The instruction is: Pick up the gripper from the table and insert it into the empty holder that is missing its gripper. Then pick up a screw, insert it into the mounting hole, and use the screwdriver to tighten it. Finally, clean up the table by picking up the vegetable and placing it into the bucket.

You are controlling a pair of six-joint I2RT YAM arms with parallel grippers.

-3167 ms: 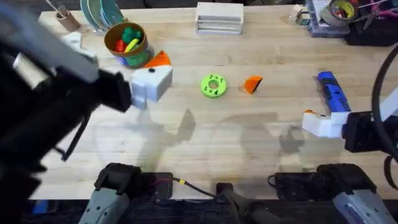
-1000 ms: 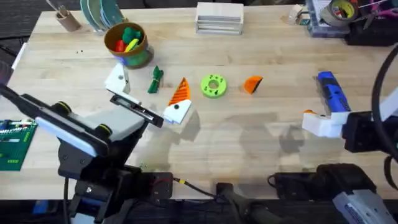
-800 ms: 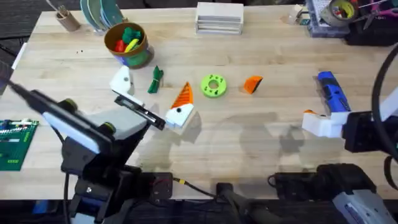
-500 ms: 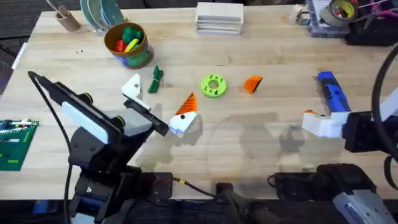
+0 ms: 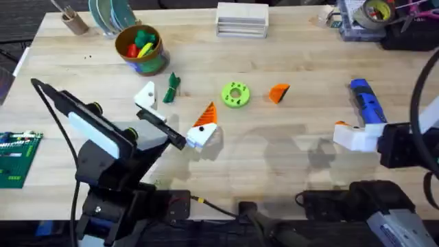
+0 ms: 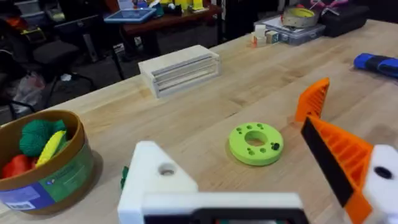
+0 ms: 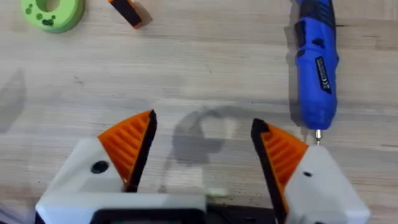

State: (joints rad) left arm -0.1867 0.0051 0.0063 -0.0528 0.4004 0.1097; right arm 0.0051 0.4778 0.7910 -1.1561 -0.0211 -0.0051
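My left gripper (image 5: pixel 175 110) stands open and wide over the table's left-middle. One of its fingers is the holder (image 5: pixel 145 95), a bare white mount (image 6: pixel 158 177). The other finger (image 5: pixel 204 123) carries an orange tip (image 6: pixel 339 155). The loose orange gripper (image 5: pixel 278 92) lies right of the lime disc, beyond my tipped finger (image 6: pixel 313 98). The dark green vegetable (image 5: pixel 171 88) lies beside the holder. The bucket (image 5: pixel 140 48) stands at the back left. My right gripper (image 7: pixel 202 146) is open just short of the blue screwdriver (image 5: pixel 367 103), whose tip (image 7: pixel 318 132) points at it. A black screw stands in one of the lime disc's holes.
A lime-green disc with holes (image 5: pixel 236 95) sits mid-table. A white slatted block (image 5: pixel 241 19) stands at the back edge, a tan cup of sticks (image 5: pixel 70 20) and dishes at the back left, clutter with tape (image 5: pixel 374 12) at the back right. A green circuit board (image 5: pixel 15 158) lies far left.
The left arm came down from close under the camera and swung its open gripper rightward, uncovering the vegetable. It has held still for the last half second. The right arm has not moved.
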